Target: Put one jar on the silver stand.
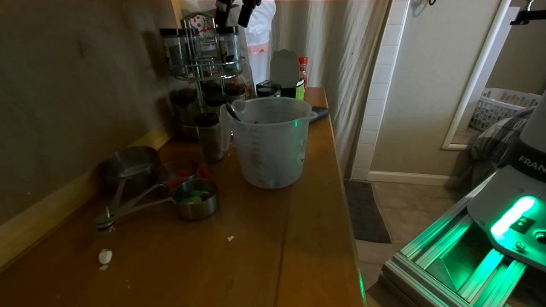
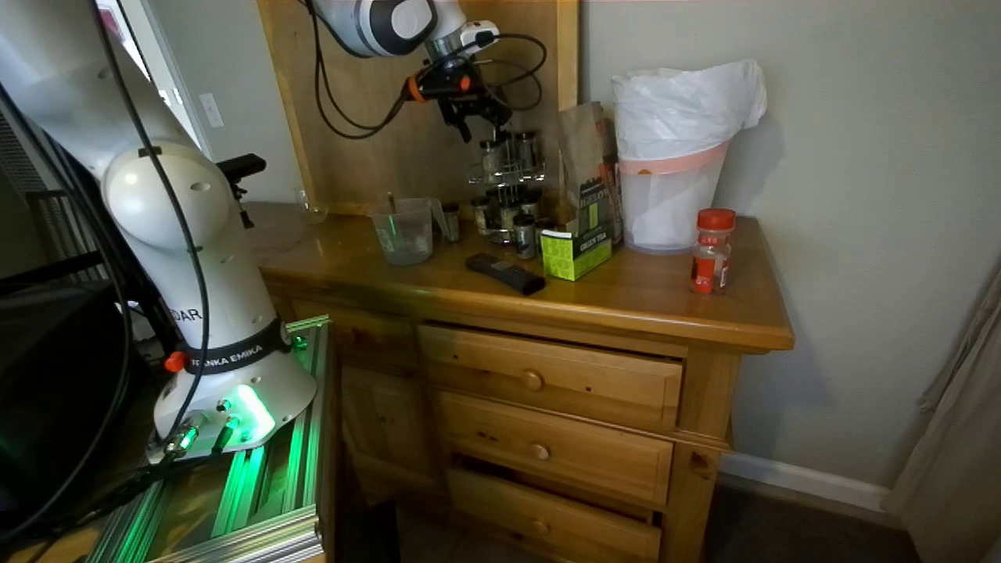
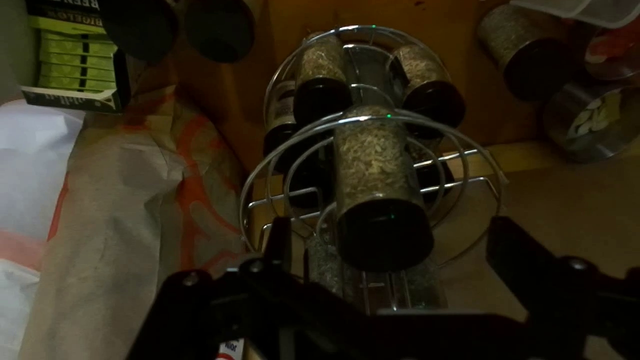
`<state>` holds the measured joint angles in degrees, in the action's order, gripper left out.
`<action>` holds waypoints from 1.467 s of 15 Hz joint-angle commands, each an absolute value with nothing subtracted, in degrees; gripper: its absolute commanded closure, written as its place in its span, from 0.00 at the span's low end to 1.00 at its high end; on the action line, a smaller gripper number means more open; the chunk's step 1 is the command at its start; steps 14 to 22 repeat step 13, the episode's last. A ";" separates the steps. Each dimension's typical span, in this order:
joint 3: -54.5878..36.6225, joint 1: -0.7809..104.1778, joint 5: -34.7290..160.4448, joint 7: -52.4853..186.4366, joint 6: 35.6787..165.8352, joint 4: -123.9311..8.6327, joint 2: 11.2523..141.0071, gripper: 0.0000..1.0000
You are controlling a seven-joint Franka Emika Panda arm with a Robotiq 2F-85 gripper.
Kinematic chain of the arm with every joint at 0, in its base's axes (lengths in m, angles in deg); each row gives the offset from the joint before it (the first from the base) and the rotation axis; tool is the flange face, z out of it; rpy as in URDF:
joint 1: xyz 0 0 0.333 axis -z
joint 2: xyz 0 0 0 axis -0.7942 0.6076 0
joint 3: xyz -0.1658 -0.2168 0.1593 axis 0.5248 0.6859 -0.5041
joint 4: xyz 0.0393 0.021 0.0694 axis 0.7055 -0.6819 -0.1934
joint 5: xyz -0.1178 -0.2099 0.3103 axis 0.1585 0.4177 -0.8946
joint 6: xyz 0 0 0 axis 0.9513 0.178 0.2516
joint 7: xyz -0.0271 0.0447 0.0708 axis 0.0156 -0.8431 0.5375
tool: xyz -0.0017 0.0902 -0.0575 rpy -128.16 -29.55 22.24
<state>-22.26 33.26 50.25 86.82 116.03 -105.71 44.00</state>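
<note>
Gripper [image 1: 232, 23], cut off toward twelve o'clock, gapes near the top of the silver stand [image 1: 208, 65], eleven o'clock from the bucket [image 1: 273, 147]; upper jars [image 1: 229, 47] show, lower jars [image 1: 186, 106] dim, half hidden.

Silver stand [image 1: 207, 78], bucket [image 1: 273, 147], tea box [image 2: 577, 254] on wooden dresser top [image 2: 649, 289]

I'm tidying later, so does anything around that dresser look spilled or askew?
Yes: a small white lump and a white scrap lie loose on the wooden top, as if dropped. The lowest visible drawer looks ajar, with a dark gap above it.
</note>
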 commanded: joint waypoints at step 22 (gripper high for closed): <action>-20.29 34.59 52.88 83.66 112.70 -114.15 28.01 0.00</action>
